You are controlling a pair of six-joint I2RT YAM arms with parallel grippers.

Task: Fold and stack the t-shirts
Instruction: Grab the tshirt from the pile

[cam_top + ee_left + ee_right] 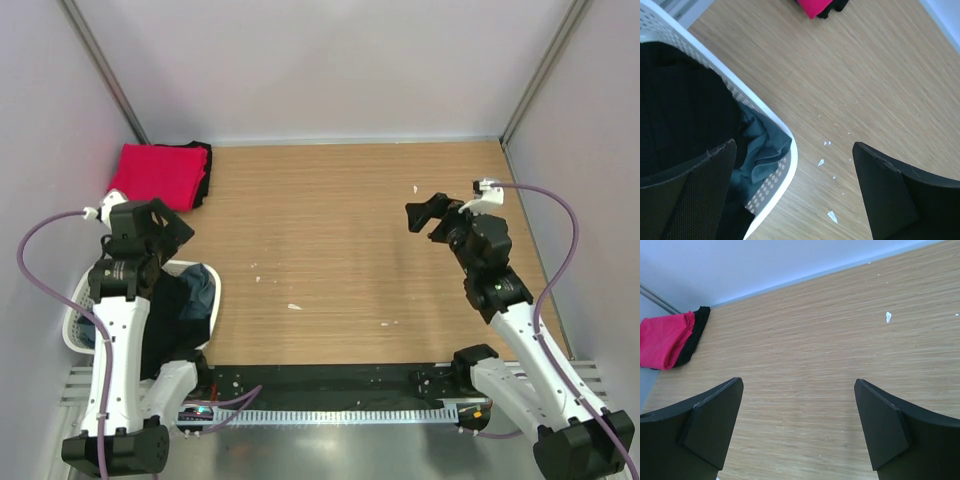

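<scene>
- I am holding my left gripper [162,224] with its fingers spread wide and nothing between them, hanging over the rim of the white basket [715,65].
- My right gripper [799,382] is gaping just as wide, gripping nothing, over the bare wooden table [350,230].
- The red t-shirt [155,175] is lying folded in the far left corner, resting on a black folded garment [203,175].
- The black t-shirt [680,100] and grey-blue t-shirt [762,145] are sitting crumpled inside the basket.
- White scraps [294,306] are lying scattered on the table.

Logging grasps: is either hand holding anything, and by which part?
Nothing is held: the left hand and right hand both stand open and empty.
</scene>
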